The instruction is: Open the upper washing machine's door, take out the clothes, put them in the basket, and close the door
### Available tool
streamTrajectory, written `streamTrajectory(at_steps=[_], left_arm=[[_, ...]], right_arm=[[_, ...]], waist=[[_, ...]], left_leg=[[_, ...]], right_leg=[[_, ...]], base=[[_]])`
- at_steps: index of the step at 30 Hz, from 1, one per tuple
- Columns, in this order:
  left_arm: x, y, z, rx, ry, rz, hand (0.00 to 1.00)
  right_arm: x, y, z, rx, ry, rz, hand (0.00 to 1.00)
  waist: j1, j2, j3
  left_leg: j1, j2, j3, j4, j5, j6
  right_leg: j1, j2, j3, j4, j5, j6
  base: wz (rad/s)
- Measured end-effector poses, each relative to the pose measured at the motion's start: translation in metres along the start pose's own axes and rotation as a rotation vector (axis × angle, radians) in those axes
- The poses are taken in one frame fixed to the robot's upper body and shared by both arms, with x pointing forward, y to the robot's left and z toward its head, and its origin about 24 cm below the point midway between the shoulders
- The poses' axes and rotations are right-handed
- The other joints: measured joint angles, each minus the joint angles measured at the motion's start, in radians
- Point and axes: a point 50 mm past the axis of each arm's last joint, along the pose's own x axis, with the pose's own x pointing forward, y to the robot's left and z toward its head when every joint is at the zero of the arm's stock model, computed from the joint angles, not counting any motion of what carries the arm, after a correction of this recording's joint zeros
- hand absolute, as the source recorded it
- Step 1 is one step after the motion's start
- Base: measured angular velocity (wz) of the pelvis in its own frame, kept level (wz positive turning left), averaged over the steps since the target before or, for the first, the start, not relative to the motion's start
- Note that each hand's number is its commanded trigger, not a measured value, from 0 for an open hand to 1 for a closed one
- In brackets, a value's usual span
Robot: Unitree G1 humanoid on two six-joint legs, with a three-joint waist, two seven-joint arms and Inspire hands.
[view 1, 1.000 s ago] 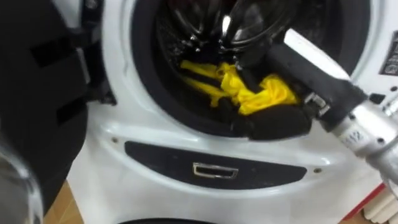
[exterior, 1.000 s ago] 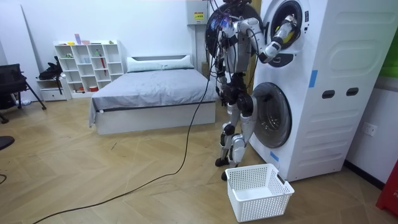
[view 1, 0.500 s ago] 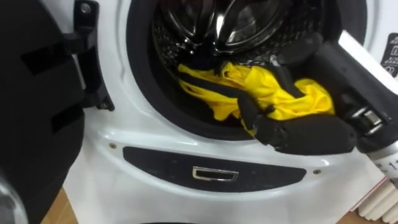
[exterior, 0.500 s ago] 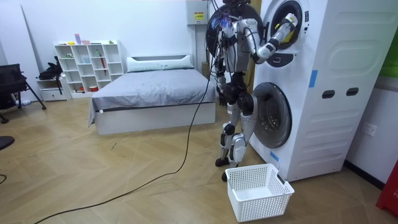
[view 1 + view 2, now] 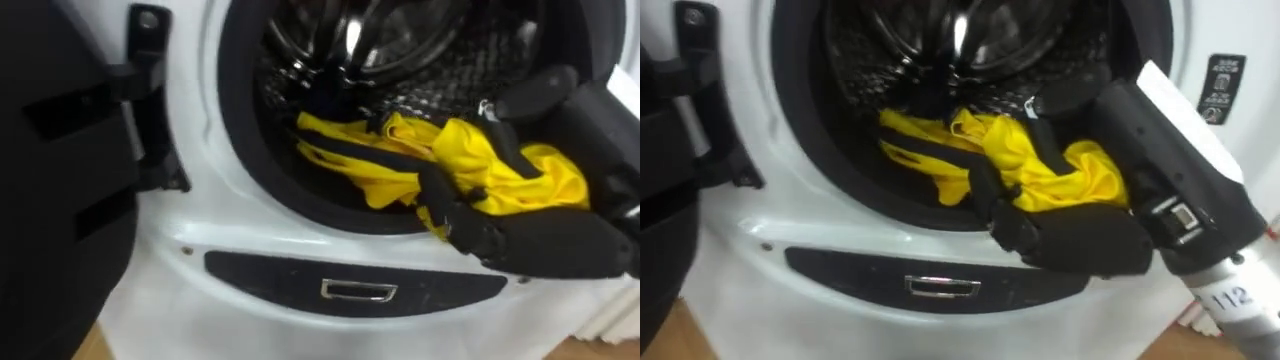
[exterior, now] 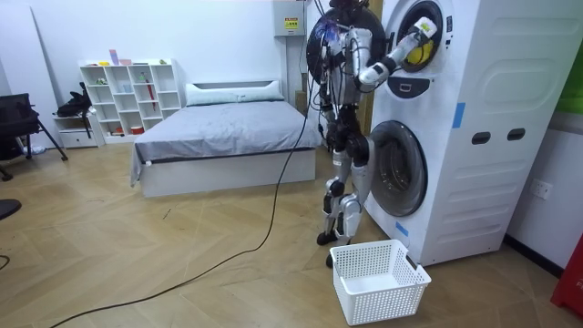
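Note:
A yellow garment with dark stripes lies at the mouth of the upper washing machine's drum. My right hand comes in from the right, its dark fingers and thumb curled round the garment's bunched right part at the drum's lower rim. The rest of the cloth trails left and back into the drum. In the room view I stand upright in front of the stacked machines, right arm raised to the upper opening, where the yellow garment shows.
The upper machine's dark door hangs open at the left, on its hinge. Below the opening is a dark panel with a metal handle. A white laundry basket stands on the wooden floor by my feet.
My right hand has closed on the yellow garment and drawn it out to the drum's rim, spreading it wider. In the room view my elbow has pulled back from the machine.

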Motion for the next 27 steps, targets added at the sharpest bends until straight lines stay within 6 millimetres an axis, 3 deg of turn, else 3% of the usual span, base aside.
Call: streamTrajectory(at_steps=[3,6,9,13,21,27], left_arm=[[0.001,0.001,0.003,0.002,-0.009,0.002,0.00],[0.004,0.004,0.012,-0.002,-0.029,0.008,0.00],[0.006,0.003,0.016,-0.023,-0.011,0.010,0.00],[0.005,0.010,-0.008,-0.042,0.071,0.020,0.00],[0.004,0.013,-0.022,-0.083,0.147,0.029,0.00],[0.004,0.017,-0.027,-0.070,0.176,0.032,0.00]], right_arm=[[-0.015,-0.029,-0.022,-0.040,0.151,-0.216,1.00],[-0.021,-0.034,-0.027,-0.088,0.206,-0.266,1.00],[-0.028,-0.042,-0.033,-0.115,0.252,-0.322,1.00],[-0.038,-0.053,-0.039,-0.130,0.312,-0.396,1.00],[-0.040,-0.057,-0.040,-0.122,0.331,-0.432,1.00],[-0.041,-0.054,-0.046,-0.061,0.366,-0.387,1.00]], waist=[[-0.044,0.004,0.0006],[-0.076,0.012,0.0005],[-0.123,0.023,0.0018],[-0.168,0.023,0.0087],[-0.190,0.023,0.0101],[-0.212,0.020,0.0043]], left_leg=[[0.012,0.003,0.081,-0.017,-0.004,0.001],[0.013,0.017,0.180,-0.015,-0.016,-0.008],[0.025,0.037,0.251,-0.013,-0.026,-0.024],[0.035,0.063,0.321,0.000,-0.038,-0.049],[0.027,0.085,0.367,0.027,-0.042,-0.068],[0.015,0.087,0.372,0.028,-0.043,-0.070]], right_leg=[[-0.025,0.006,0.055,0.004,0.008,0.013],[-0.064,0.016,0.063,0.012,0.014,0.018],[-0.082,0.038,0.102,0.022,0.024,0.004],[-0.105,0.068,0.133,0.038,0.034,-0.015],[-0.126,0.094,0.159,0.035,0.040,-0.029],[-0.138,0.101,0.182,0.034,0.041,-0.030]], base=[[-0.89],[-1.06],[-0.76],[-0.59],[-0.19],[-0.02]])
